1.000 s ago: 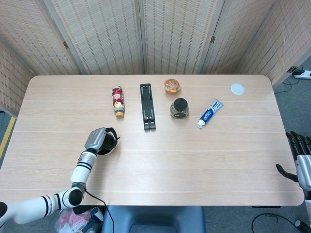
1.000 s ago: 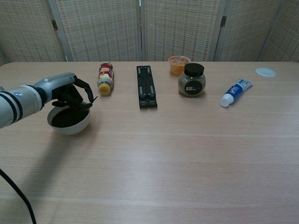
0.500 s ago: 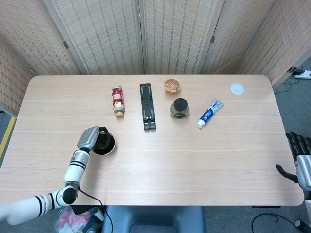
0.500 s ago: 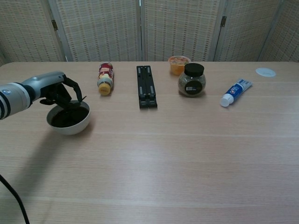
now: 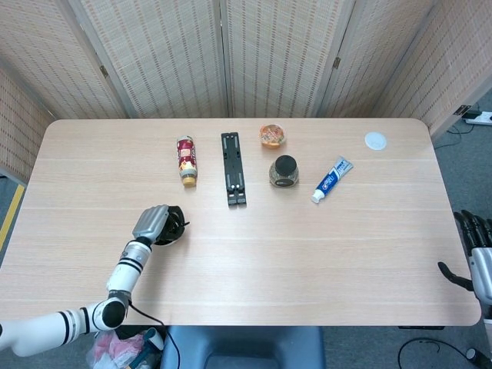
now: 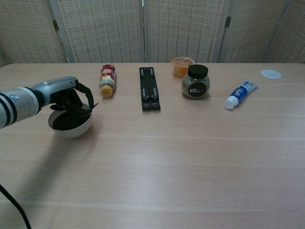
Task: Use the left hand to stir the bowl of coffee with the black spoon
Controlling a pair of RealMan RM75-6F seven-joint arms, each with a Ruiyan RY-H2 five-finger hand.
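A white bowl (image 6: 70,129) of dark coffee (image 6: 66,121) stands on the table's left side. My left hand (image 6: 66,97) hovers over it, fingers curled down around the black spoon (image 6: 85,109), whose end dips into the coffee. From the head view the left hand (image 5: 154,224) covers most of the bowl (image 5: 175,233). My right hand (image 5: 477,254) hangs off the table's right edge, fingers spread, holding nothing.
Along the back stand a red sauce bottle (image 6: 107,80), a black flat holder (image 6: 149,88), an orange cup (image 6: 182,66), a dark-lidded jar (image 6: 196,81), a toothpaste tube (image 6: 240,94) and a white lid (image 6: 270,73).
My left hand swung left across the bowl half a second ago and has now come back right, carrying the spoon through the coffee. The right hand stays put.
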